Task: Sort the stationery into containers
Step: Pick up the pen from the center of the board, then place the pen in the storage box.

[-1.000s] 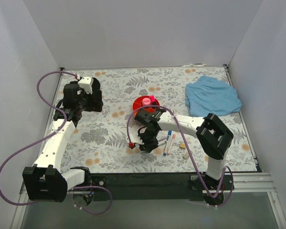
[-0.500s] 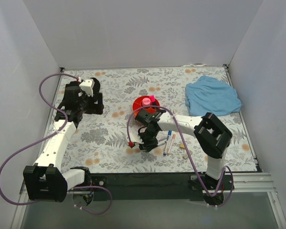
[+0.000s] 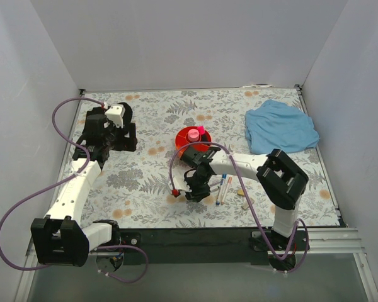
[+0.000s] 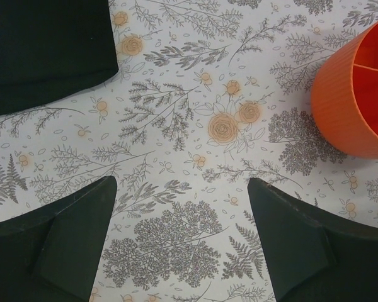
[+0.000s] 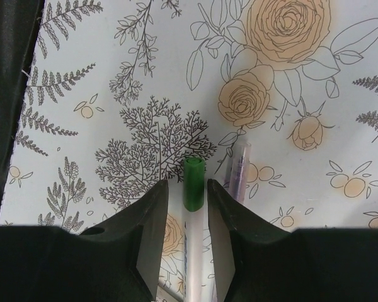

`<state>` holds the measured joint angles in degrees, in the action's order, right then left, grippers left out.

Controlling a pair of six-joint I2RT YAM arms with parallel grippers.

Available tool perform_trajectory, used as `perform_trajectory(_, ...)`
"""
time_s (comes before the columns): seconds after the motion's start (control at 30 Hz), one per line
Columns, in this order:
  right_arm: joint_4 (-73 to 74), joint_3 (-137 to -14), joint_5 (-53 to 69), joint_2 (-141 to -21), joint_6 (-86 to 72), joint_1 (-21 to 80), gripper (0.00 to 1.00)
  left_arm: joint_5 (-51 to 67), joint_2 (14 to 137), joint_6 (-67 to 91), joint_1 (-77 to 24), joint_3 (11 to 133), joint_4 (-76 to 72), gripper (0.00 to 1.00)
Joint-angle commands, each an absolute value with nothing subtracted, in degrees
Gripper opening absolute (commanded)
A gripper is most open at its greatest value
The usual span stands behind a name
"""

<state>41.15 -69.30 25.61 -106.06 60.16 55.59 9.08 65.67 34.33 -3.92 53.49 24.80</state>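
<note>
My right gripper (image 3: 198, 189) is low over the floral tablecloth, in front of the orange tray (image 3: 192, 137). In the right wrist view its jaws (image 5: 187, 184) are open only a little and straddle the green-capped pen (image 5: 193, 182), which lies on the cloth. A thin gap shows on the pen's left side. The lilac marker (image 5: 238, 170) lies just right of the pen. A blue-capped pen (image 3: 223, 178) and an orange-capped pen (image 3: 227, 189) lie to the right, with two beige erasers (image 3: 242, 192) beyond. Something pink (image 3: 201, 131) stands in the tray. My left gripper (image 4: 181, 185) is wide open and empty above the cloth.
A black cloth (image 4: 47, 44) lies at the back left, close to my left gripper (image 3: 125, 141). The tray's wall (image 4: 356, 100) shows at the right of the left wrist view. A light blue cloth (image 3: 280, 126) lies at the back right. Grey walls enclose the table.
My left arm has shifted slightly down beside the black cloth. My right gripper has settled a little lower over the pens.
</note>
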Motion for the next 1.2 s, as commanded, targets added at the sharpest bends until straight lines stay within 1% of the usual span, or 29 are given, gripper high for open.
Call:
perform_trajectory(0.0, 38.8, -65.0, 23.9, -105.7, 59.0, 56.9, 0.39, 9.0, 64.1, 34.0, -3.8, 52.5, 24.4, 0.86)
perform_trajectory(0.03, 36.2, -62.4, 23.1, -105.6, 58.5, 57.2, 0.36, 9.0, 64.1, 34.2, -3.8, 52.1, 24.4, 0.86)
perform_trajectory(0.07, 34.8, -61.4, 22.2, -105.4, 57.6, 57.3, 0.28, 9.1, 64.0, 34.2, -3.8, 52.1, 24.4, 0.86)
perform_trajectory(0.13, 32.3, -59.5, 19.7, -105.8, 56.7, 57.8, 0.18, 9.1, 64.1, 34.4, -3.7, 51.8, 24.3, 0.87)
perform_trajectory(0.17, 32.2, -59.6, 19.3, -105.9, 55.6, 57.7, 0.11, 9.0, 64.1, 34.4, -3.7, 51.9, 24.3, 0.87)
perform_trajectory(0.27, 32.7, -62.7, 18.5, -103.8, 54.1, 57.7, 0.06, 8.8, 64.5, 34.5, -3.4, 52.2, 23.6, 0.87)
perform_trajectory(0.33, 35.4, -66.9, 18.6, -101.5, 54.2, 57.6, 0.03, 8.7, 65.0, 34.4, -3.3, 52.6, 23.2, 0.87)
perform_trajectory(0.4, 38.8, -76.9, 20.5, -101.1, 54.9, 56.9, 0.01, 8.7, 65.7, 34.3, -3.1, 54.0, 23.0, 0.87)
perform_trajectory(0.43, 43.4, -81.0, 21.3, -101.6, 55.2, 56.7, 0.01, 8.8, 66.4, 34.5, -3.0, 54.7, 22.9, 0.87)
perform_trajectory(0.47, 45.6, -89.8, 21.8, -102.2, 55.2, 56.3, 0.01, 8.8, 66.7, 34.8, -2.7, 55.7, 22.8, 0.87)
perform_trajectory(0.57, 53.9, -103.0, 25.5, -106.5, 54.5, 54.8, 0.01, 9.8, 68.5, 35.3, -2.2, 57.8, 22.9, 0.87)
perform_trajectory(0.6, 56.9, -110.7, 26.1, -109.3, 54.0, 54.3, 0.01, 9.9, 68.7, 35.5, -2.3, 58.2, 22.9, 0.87)
perform_trajectory(0.67, 58.6, -119.6, 27.9, -112.2, 51.6, 51.7, 0.01, 10.0, 69.7, 35.5, -2.2, 58.9, 22.8, 0.88)
perform_trajectory(0.7, 58.8, -127.9, 29.7, -115.3, 50.0, 50.5, 0.01, 10.0, 70.0, 35.3, -2.2, 59.3, 22.8, 0.87)
perform_trajectory(0.77, 58.4, -135.2, 34.3, -119.9, 46.3, 46.8, 0.01, 9.9, 70.9, 35.2, -2.1, 59.8, 23.0, 0.87)
perform_trajectory(0.83, 53.7, -139.9, 37.6, -121.6, 42.8, 44.2, 0.01, 10.0, 71.6, 35.2, -2.0, 60.3, 23.1, 0.87)
perform_trajectory(0.87, 51.0, -139.0, 42.0, -121.5, 39.2, 41.6, 0.01, 10.1, 72.1, 35.2, -2.0, 60.6, 23.3, 0.88)
perform_trajectory(0.9, 43.8, -137.1, 44.4, -120.9, 36.9, 40.2, 0.01, 10.4, 72.9, 35.2, -2.0, 60.9, 23.5, 0.87)
perform_trajectory(0.93, 39.5, -132.1, 46.9, -120.3, 30.7, 38.8, 0.01, 10.5, 73.3, 35.7, -2.0, 61.4, 23.7, 0.87)
perform_trajectory(0.97, 34.5, -129.4, 51.7, -119.1, 26.3, 36.2, 0.01, 10.6, 73.9, 35.9, -2.0, 61.7, 23.9, 0.87)
perform_trajectory(1.0, 24.3, -127.0, 54.0, -118.7, 21.7, 35.1, 0.01, 10.7, 74.8, 36.0, -2.0, 61.9, 24.1, 0.87)
perform_trajectory(1.03, 19.5, -123.2, 56.2, -118.5, 12.8, 34.0, 0.01, 10.8, 75.4, 36.3, -2.0, 62.4, 24.3, 0.87)
perform_trajectory(1.1, 8.3, -121.9, 60.9, -119.6, 5.0, 31.8, 0.01, 11.0, 76.4, 36.5, -2.0, 62.8, 24.6, 0.87)
perform_trajectory(1.13, 5.0, -121.8, 62.1, -120.3, -2.0, 31.2, 0.01, 11.1, 77.4, 36.4, -2.0, 63.3, 24.6, 0.87)
perform_trajectory(1.17, 1.9, -121.7, 64.2, -121.7, -5.2, 30.2, 0.01, 11.1, 77.9, 36.0, -2.0, 63.4, 24.6, 0.87)
